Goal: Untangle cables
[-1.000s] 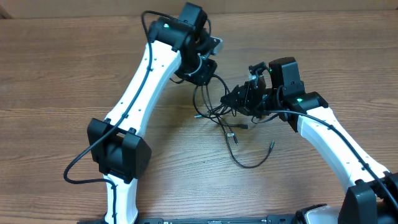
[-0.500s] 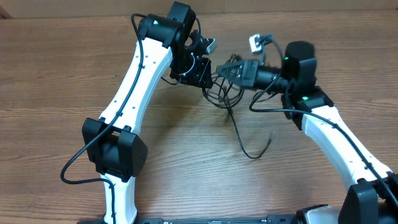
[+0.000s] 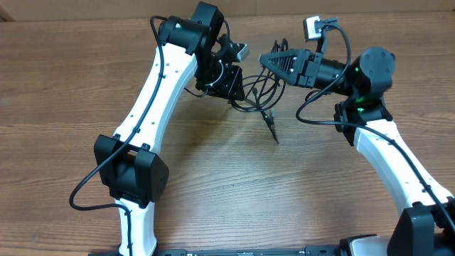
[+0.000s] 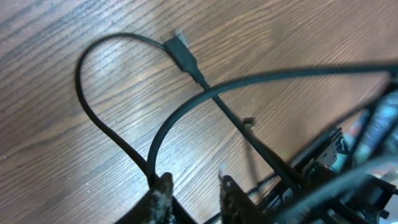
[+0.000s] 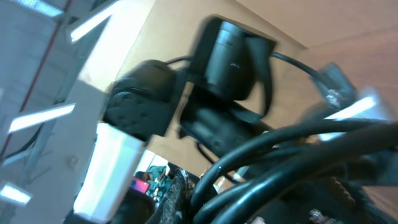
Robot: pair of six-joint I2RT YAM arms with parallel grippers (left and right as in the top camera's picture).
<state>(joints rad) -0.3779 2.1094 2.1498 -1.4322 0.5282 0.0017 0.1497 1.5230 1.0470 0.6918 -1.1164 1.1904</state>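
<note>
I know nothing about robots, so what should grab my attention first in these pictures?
A white-and-black left arm and right arm lean over the wooden table and almost meet near its far side. Between them hangs a snarl of thin black cables, seemingly pinched in the right arm's fingers, with one loose end trailing down toward the wood.

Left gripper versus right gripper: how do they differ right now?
The left gripper is open, the table showing through its gap; the right gripper is shut on the cables. The left gripper faces down at the table; the right gripper lies roughly level, pointing toward it. Both are at the same tangle.
</note>
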